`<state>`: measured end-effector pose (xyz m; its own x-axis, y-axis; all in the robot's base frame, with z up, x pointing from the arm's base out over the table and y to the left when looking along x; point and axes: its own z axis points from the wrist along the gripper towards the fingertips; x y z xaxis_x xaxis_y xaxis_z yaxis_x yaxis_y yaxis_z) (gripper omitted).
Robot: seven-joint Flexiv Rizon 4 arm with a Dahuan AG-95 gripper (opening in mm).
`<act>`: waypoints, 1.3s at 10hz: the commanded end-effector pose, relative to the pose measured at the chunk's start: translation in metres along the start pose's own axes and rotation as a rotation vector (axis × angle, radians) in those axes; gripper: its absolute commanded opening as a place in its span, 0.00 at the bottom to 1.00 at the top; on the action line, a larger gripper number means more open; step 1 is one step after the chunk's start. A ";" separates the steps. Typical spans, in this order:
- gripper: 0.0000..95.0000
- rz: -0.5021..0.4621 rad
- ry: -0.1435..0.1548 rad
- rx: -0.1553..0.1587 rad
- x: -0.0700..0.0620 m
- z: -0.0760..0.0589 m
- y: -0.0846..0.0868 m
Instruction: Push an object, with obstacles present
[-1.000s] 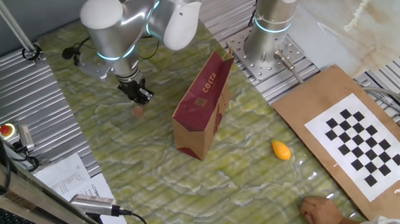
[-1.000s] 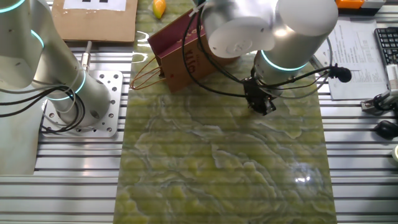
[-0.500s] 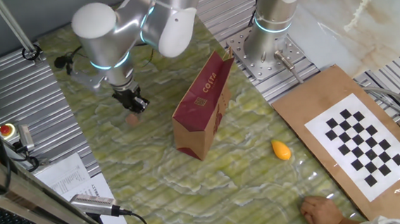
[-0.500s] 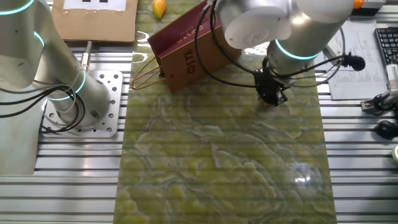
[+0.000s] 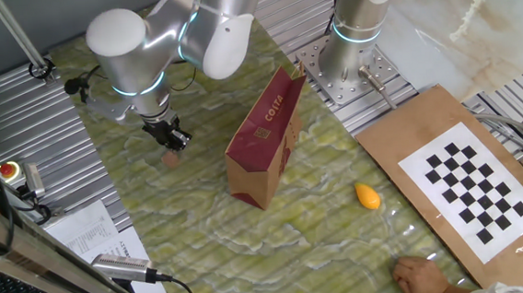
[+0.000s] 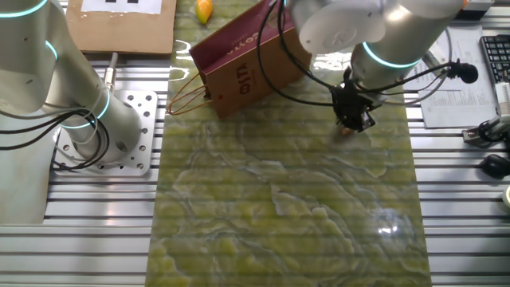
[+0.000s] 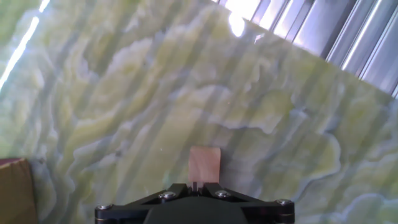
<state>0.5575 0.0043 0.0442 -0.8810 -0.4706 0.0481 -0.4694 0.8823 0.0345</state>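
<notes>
The object, a tiny pinkish-tan lump (image 5: pixel 171 157), lies on the green marbled mat just in front of my gripper (image 5: pixel 172 141). In the hand view the lump (image 7: pixel 204 165) sits against the closed fingertips of the gripper (image 7: pixel 194 185). The jaws are pressed together with nothing between them. In the other fixed view the gripper (image 6: pixel 355 122) stands over the lump (image 6: pixel 347 132) near the mat's right side. The obstacle, a tall brown paper bag with a maroon "COSTA" side (image 5: pixel 265 137), stands apart to the right of the gripper; it also shows in the other fixed view (image 6: pixel 247 64).
An orange-yellow oval piece (image 5: pixel 367 195) lies beyond the bag. A cardboard sheet with a checkerboard (image 5: pixel 472 183) and a person's hand (image 5: pixel 423 278) are at the right. A second arm's base (image 5: pixel 348 66) stands behind. Ribbed metal table and a keyboard border the mat's left edge (image 5: pixel 39 134).
The gripper has slid away from the bag toward the mat's edge, staying shut, and the lump has moved along in front of it.
</notes>
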 end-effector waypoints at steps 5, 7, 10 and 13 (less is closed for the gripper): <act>0.00 0.017 0.056 -0.015 0.003 -0.004 0.000; 0.00 0.013 0.061 -0.009 0.005 -0.003 0.000; 0.00 0.015 0.057 -0.006 0.014 0.004 0.001; 0.00 0.019 0.035 -0.003 0.011 0.018 -0.004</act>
<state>0.5503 -0.0041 0.0256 -0.8879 -0.4528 0.0811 -0.4515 0.8916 0.0348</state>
